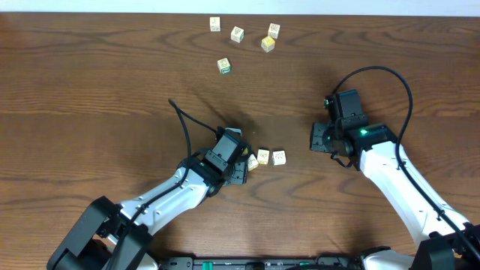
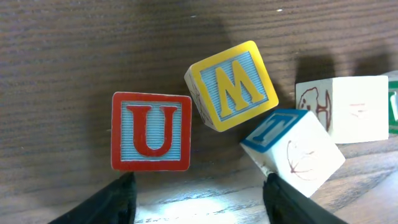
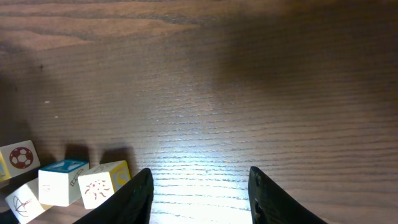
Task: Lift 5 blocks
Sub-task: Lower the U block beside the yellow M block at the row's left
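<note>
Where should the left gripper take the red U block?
From straight above, on the two side faces flanking the U: red U block lies flat, letter up, square to the left gripper. Yellow M block crowds one face, so likely tight.

We take this for a robotics lab: 2 black-and-white robot arms, the left arm (image 1: 169, 199) and the right arm (image 1: 397, 176), reach over a dark wood-grain surface (image 1: 90, 75), loose black cables (image 1: 373, 68) loop from them, and small alphabet blocks (image 1: 237, 34) lie scattered.
</note>
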Tool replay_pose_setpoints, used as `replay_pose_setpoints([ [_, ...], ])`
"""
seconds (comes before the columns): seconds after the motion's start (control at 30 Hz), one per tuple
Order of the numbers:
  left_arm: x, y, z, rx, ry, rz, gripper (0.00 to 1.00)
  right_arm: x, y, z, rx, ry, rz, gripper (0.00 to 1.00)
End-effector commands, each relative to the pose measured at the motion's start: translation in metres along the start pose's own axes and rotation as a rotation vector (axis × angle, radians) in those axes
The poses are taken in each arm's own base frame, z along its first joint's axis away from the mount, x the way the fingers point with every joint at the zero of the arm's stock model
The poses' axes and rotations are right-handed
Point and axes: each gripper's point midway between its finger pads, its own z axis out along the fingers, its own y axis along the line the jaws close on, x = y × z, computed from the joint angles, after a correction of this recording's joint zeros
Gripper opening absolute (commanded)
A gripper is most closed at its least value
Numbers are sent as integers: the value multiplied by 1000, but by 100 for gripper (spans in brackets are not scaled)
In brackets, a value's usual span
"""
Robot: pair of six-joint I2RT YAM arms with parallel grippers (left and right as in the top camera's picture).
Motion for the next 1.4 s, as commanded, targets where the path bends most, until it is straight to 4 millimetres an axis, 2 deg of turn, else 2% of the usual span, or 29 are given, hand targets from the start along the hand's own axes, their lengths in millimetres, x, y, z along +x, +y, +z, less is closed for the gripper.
replay_pose_setpoints([
  [0.0,-1,1,-3,-5,-8,-16,67,0,0,0,9,-6,-6,47],
  [0.33,-1,8,-4,-41,-17,-68,67,0,0,0,10,-6,-6,47],
  [0.97,-7,2,-4,-12,-37,-100,66,-1,-2,0,21,-11,-6,47],
  [1.1,-3,1,-4,-7,-20,-153,48,-1,-2,0,23,-12,-6,47],
  [1.3,3,-6,-9,20,3,-147,37,-1,-2,0,23,-11,-6,47],
  [1.37,4,-10,-10,27,1,-141,25,-1,-2,0,23,-11,-6,47],
])
